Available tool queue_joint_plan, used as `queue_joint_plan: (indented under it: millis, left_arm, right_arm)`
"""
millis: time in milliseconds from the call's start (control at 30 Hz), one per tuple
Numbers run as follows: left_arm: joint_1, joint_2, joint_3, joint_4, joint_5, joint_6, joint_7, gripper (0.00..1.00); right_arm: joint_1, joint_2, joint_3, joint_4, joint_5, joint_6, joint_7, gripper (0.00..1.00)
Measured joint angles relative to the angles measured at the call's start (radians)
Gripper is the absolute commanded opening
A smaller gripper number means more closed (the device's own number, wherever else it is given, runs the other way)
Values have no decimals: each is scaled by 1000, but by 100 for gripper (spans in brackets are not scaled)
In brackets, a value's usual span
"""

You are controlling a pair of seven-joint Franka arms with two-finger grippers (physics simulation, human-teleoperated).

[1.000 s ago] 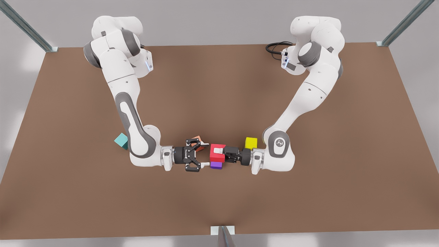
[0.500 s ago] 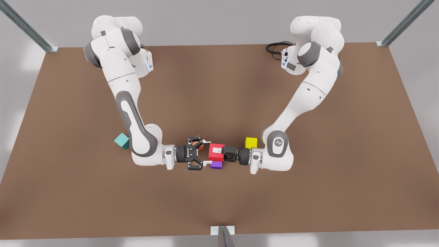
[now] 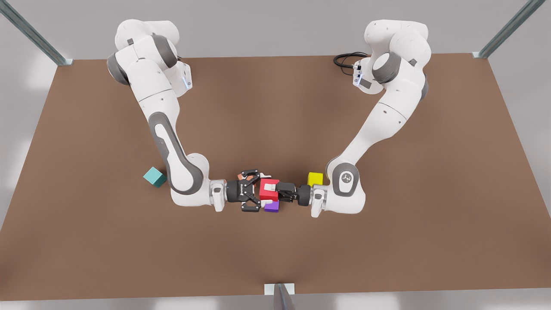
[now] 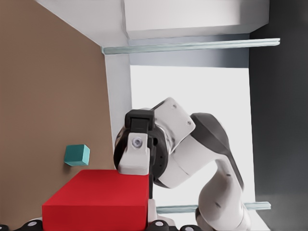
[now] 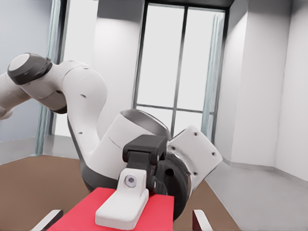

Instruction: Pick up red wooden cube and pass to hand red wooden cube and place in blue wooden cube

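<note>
In the front view, the small bright red wooden cube is held above the brown surface, near its middle, by the left claw, which reaches in from the front view's right and is clamped on it. The right claw is spread wide, with fingers on the cube's far and near sides. The small teal wooden cube rests well apart at the left.

In the left wrist view, the red cube is seen close, with a white finger of the right claw against its side.

In the right wrist view, a left-claw finger lies on top of the cube.
</note>
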Motion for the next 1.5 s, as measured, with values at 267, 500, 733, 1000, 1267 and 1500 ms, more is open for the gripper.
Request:
queue_joint_plan:
  millis: [267,500,733,1000,1267,1500]
  left_arm:
    - [1,-3,0,1,0,1,-7,47]
    - [0,-3,1,0,0,2,-11,47]
    - [-1,-3,1,0,2,8,-15,47]
    - [-3,-3,-1,0,-12,8,-8,100]
    - [39,-11,-2,-10,-9,-7,2,100]
    - [306,-49,4,-11,242,-183,-13,100]
  right_arm:
    - [2,3,5,11,-4,19,18,51]
    - [1,4,5,9,-8,24,32,49]
    - [0,4,5,6,-10,25,43,49]
    - [-3,3,4,2,-12,26,52,49]
    - [-15,-1,4,-1,-20,25,59,49]
    - [-164,-40,-21,-16,-231,13,93,49]
